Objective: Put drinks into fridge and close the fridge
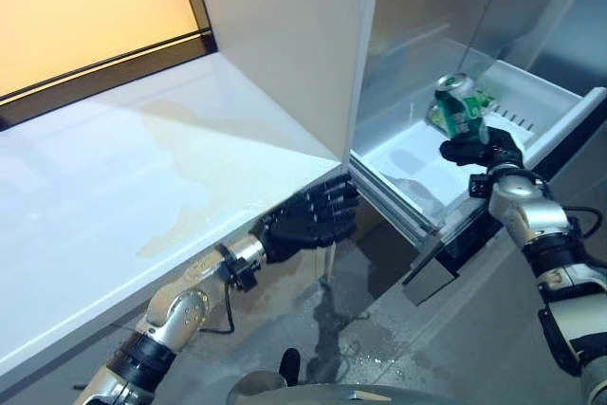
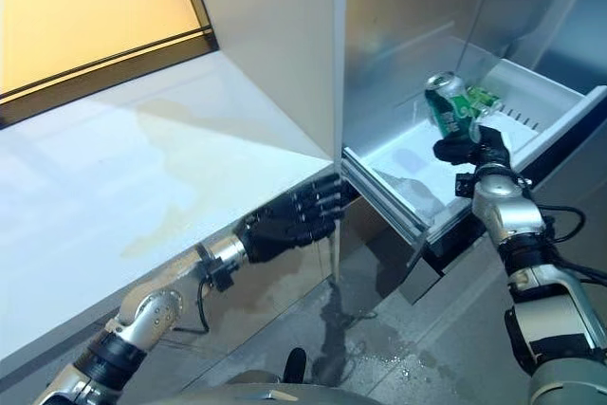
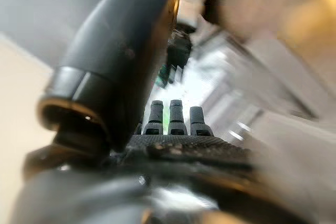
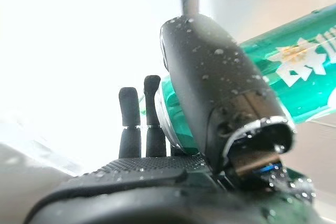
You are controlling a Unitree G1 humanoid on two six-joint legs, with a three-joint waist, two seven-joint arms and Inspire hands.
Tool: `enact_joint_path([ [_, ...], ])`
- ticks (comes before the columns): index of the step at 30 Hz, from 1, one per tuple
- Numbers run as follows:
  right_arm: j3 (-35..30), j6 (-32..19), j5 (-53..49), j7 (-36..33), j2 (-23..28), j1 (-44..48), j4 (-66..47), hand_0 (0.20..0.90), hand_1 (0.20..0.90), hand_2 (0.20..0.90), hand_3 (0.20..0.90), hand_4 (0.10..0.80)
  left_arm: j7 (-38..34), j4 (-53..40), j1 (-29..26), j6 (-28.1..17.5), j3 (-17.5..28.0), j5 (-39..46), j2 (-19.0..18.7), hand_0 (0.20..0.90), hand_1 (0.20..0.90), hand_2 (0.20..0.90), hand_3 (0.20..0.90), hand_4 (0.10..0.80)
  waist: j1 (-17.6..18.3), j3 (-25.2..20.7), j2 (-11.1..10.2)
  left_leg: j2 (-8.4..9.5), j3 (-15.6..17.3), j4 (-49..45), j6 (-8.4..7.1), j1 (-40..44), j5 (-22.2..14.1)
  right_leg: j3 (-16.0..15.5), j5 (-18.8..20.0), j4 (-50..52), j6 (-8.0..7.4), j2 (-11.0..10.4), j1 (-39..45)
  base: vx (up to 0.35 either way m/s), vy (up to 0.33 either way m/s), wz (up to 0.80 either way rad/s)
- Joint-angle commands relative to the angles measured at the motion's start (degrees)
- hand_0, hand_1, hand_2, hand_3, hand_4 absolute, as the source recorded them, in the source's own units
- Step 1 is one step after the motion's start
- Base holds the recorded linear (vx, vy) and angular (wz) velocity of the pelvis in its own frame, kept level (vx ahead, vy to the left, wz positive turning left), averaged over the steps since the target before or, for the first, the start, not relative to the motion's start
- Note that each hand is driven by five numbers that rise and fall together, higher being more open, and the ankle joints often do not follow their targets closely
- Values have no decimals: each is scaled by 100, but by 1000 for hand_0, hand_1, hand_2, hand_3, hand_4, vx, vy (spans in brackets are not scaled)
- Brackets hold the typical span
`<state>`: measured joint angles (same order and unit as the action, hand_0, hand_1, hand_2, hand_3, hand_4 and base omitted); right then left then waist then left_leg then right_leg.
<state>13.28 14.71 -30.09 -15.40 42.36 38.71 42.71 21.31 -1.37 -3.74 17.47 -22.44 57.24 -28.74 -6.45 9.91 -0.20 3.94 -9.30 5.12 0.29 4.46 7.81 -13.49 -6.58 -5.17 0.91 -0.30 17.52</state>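
Observation:
The fridge [image 1: 285, 35] stands open with a white drawer [image 1: 396, 198] pulled out. My right hand [image 1: 482, 151] is shut on a green can [image 1: 462, 106] and holds it at a slant above the drawer; its thumb and fingers wrap the can in the right wrist view [image 4: 294, 72]. Another green drink [image 2: 486, 100] lies in the drawer behind it. My left hand [image 1: 308, 220] is open and empty, fingers relaxed, just left of the drawer's front corner and under the white panel's edge.
A broad white panel [image 1: 114, 196] spreads to the left of the fridge, with an orange-lit window [image 1: 85, 7] behind it. A dark block [image 1: 441, 263] hangs under the drawer's front. The floor below is wet [image 1: 332, 324].

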Motion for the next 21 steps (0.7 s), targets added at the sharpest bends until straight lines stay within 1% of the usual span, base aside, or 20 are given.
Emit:
enact_joint_path([
  [1, 231, -1043, 348, 215, 643, 1586, -42, 300, 300, 300, 200, 100, 421, -218, 69, -319, -361, -337, -192, 900, 900, 900, 900, 800, -235, -559, -108, -138, 502, -42, 15, 439, -741, -28, 556, 307, -251, -198, -664, 21, -13, 24],
  [4, 431, -790, 714, 485, 722, 1837, 447, 300, 300, 300, 200, 100, 358, 390, 172, -491, -607, -793, -296, 900, 900, 900, 900, 800, -289, -483, -65, -133, 447, -57, -8, 364, -695, -76, 560, 326, -252, -206, -716, 8, -15, 14],
  [5, 496, -725, 817, 588, 742, 1916, 627, 300, 300, 300, 200, 100, 279, 638, 200, -621, -670, -989, -314, 900, 900, 900, 900, 800, -310, -446, -51, -136, 430, -62, -15, 327, -673, -88, 564, 336, -253, -211, -746, -8, -22, 22],
  [6, 560, -630, 949, 689, 751, 1995, 791, 300, 300, 300, 200, 100, 222, 907, 200, -705, -734, -1080, -303, 900, 900, 900, 900, 800, -324, -410, -38, -135, 412, -68, -21, 286, -653, -92, 565, 346, -251, -212, -781, -28, -38, 21],
  [8, 695, -524, 1207, 920, 760, 2213, 1290, 300, 300, 300, 200, 100, 19, 1855, 174, -1145, -834, -1526, -195, 900, 900, 900, 900, 800, -368, -283, -30, -142, 376, -87, -30, 137, -603, -92, 580, 373, -241, -210, -921, -67, -50, 12],
  [9, 725, -480, 1282, 960, 753, 2265, 1356, 300, 300, 300, 200, 100, -76, 2004, 151, -1169, -838, -1565, -151, 900, 900, 900, 900, 800, -372, -263, -22, -142, 367, -91, -31, 97, -591, -85, 584, 380, -237, -207, -960, -94, -47, 11],
  [10, 779, -391, 1397, 1058, 748, 2320, 1492, 300, 300, 300, 200, 100, -242, 2421, 111, -1365, -823, -1772, -49, 900, 900, 900, 900, 800, -383, -199, -29, -142, 354, -98, -27, 22, -575, -75, 597, 382, -232, -206, -1033, -71, -37, 11],
  [11, 803, -389, 1457, 1081, 747, 2351, 1558, 300, 300, 300, 200, 100, -281, 2593, 85, -1449, -799, -1881, -3, 900, 900, 900, 900, 800, -389, -173, -32, -139, 344, -100, -26, -8, -568, -72, 601, 387, -230, -205, -1065, -119, -58, 13],
  [12, 892, -272, 1603, 1185, 735, 2413, 1669, 300, 300, 300, 200, 100, -455, 3040, 15, -1616, -744, -2124, 105, 900, 900, 900, 900, 800, -393, -53, -36, -140, 321, -105, -24, -107, -537, -57, 621, 394, -222, -200, -1159, -118, -53, 15],
  [13, 941, -174, 1668, 1251, 735, 2443, 1696, 300, 300, 300, 200, 100, -568, 3262, -14, -1722, -693, -2226, 165, 900, 900, 900, 900, 800, -387, 14, -39, -144, 320, -105, -22, -160, -520, -40, 634, 399, -216, -197, -1216, -117, -49, 15],
  [16, 1049, -23, 1778, 1396, 749, 2473, 1794, 300, 300, 300, 200, 100, -762, 3658, -60, -1833, -562, -2392, 284, 900, 900, 900, 900, 800, -378, 144, -46, -149, 317, -100, -17, -256, -491, -13, 661, 400, -211, -190, -1320, -77, -25, 5],
  [18, 1120, 145, 1950, 1546, 790, 2466, 1874, 300, 300, 300, 200, 100, -883, 4014, -44, -2020, -382, -2485, 391, 900, 900, 900, 900, 800, -369, 270, -40, -158, 317, -87, -12, -352, -463, 16, 688, 394, -205, -182, -1424, -92, -12, 0],
  [21, 1239, 326, 2195, 1801, 840, 2511, 2064, 300, 300, 300, 200, 100, -955, 4301, -41, -2182, -224, -2595, 489, 900, 900, 900, 900, 800, -369, 404, -26, -158, 310, -78, -9, -469, -437, 52, 707, 403, -194, -178, -1558, -90, 5, -1],
])
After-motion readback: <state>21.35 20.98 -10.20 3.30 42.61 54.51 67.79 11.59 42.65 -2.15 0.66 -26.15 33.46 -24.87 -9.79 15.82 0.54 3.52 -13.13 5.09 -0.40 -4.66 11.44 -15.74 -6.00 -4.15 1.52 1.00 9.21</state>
